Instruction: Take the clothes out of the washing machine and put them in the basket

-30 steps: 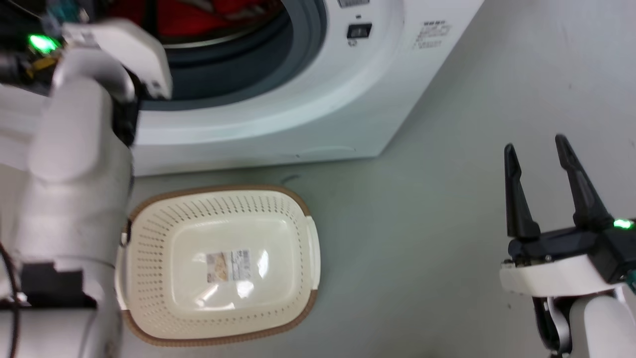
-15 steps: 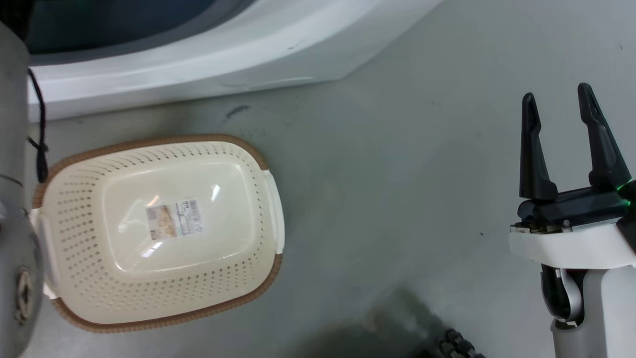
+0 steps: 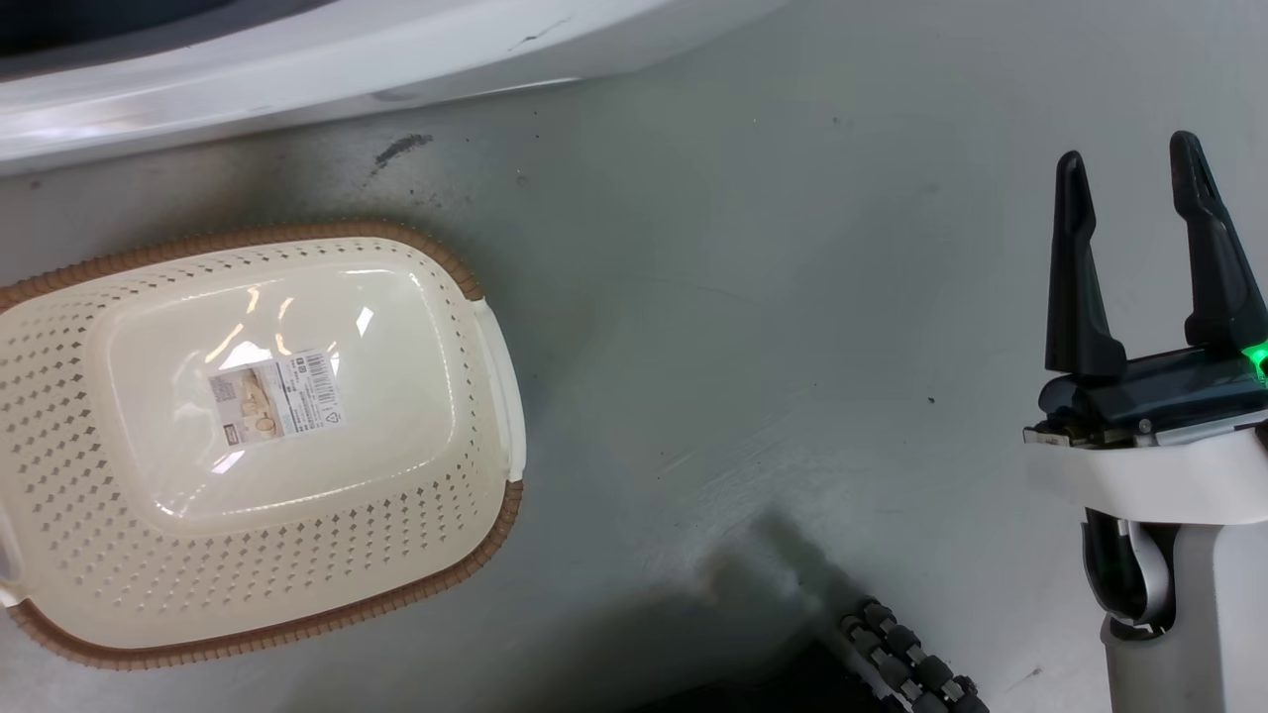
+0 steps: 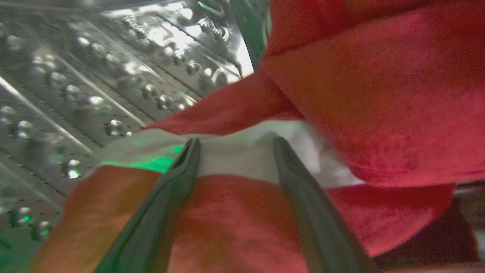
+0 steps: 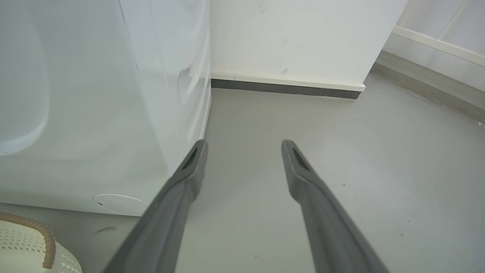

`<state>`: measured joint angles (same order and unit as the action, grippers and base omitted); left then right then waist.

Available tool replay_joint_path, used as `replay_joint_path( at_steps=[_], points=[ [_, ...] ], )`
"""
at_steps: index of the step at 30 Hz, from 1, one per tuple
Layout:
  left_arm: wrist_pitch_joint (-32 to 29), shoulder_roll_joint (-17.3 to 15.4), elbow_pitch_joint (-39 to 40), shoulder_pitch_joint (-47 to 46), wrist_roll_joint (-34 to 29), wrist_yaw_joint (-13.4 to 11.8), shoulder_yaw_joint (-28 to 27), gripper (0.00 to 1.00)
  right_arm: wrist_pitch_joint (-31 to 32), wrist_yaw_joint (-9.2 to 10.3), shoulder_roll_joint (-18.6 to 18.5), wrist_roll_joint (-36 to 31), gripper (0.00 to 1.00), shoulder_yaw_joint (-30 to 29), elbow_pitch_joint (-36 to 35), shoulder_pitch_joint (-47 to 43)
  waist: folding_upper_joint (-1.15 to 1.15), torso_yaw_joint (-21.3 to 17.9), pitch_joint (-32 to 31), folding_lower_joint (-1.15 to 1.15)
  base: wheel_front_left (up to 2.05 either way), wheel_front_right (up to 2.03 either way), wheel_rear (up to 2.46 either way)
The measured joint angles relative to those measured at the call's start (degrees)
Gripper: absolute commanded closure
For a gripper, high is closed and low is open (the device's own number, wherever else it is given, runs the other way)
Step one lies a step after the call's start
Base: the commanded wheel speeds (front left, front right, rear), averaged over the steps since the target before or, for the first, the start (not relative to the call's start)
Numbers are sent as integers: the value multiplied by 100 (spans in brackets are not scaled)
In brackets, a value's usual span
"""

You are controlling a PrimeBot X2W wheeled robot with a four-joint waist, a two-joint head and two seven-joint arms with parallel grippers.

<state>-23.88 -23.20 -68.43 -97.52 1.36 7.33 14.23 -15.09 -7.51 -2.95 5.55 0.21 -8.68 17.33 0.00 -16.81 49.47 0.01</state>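
While left gripper (image 4: 235,142) has fingers apart, tips at the clothes' (image 4: 379,94) white stripe in the drum (image 4: 75,76), right gripper (image 3: 1129,163) fingers are spread over floor (image 3: 773,347), basket (image 3: 475,287) well left of them, its sticker (image 3: 277,396) unreadable.

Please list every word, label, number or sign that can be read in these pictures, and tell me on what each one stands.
No text can be quoted.
Sticker on the floor of the basket: printed lines, a barcode and a small triangle sign, all too small to read.
Washing machine: no lettering on the part in view.
Clothes: no print or label visible.
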Motion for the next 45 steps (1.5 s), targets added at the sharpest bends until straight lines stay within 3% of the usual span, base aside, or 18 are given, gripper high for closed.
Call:
replay_joint_path(
  at_steps=[16,17,18,19,29,45],
  points=[
    [-253,-158,-124,-215,573,4,412,0,0,0,0,127,0,1,-5,96,0,-69,213,-1,0,0,0],
    [-265,-158,-125,-216,605,0,453,16,0,0,0,127,0,2,-7,96,0,-67,211,-1,0,0,0],
    [-265,-159,-124,-216,646,0,498,83,0,0,0,127,0,2,-7,96,0,-65,208,-1,0,0,0],
    [-260,-160,-115,-215,673,0,555,100,0,0,0,126,0,2,-7,96,0,-63,202,-1,0,0,0],
    [325,-250,15,87,1010,5,846,100,0,0,1,-2,0,-33,-14,96,0,-22,11,0,0,0,0],
    [2050,152,304,1718,1777,7,1199,100,0,0,2,-516,0,-40,41,-236,0,394,-1081,-1,0,0,0]
  ],
)
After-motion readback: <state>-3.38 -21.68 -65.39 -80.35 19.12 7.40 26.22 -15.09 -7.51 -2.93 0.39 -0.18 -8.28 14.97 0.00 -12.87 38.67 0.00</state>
